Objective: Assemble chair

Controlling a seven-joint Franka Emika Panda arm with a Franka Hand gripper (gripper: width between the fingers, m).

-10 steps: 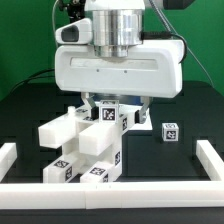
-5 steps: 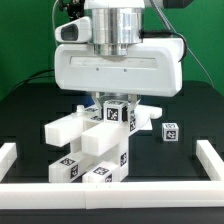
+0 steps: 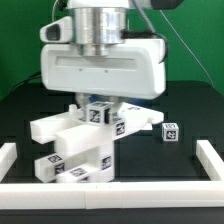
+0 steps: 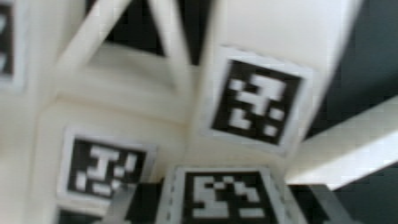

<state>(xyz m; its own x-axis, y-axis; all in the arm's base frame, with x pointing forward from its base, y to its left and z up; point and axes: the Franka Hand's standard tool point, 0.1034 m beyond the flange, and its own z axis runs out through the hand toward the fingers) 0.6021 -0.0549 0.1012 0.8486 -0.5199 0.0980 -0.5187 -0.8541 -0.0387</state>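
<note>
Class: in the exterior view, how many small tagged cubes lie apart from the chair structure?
1: the small cube on the exterior view's right, clear of the chair structure. Others may be hidden behind it.

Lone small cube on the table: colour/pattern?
White small cube with black-and-white square tag; clearest in exterior view.

The chair (image 3: 85,150) looks smooth matt white plastic; the table (image 3: 192,112) matt black.
</note>
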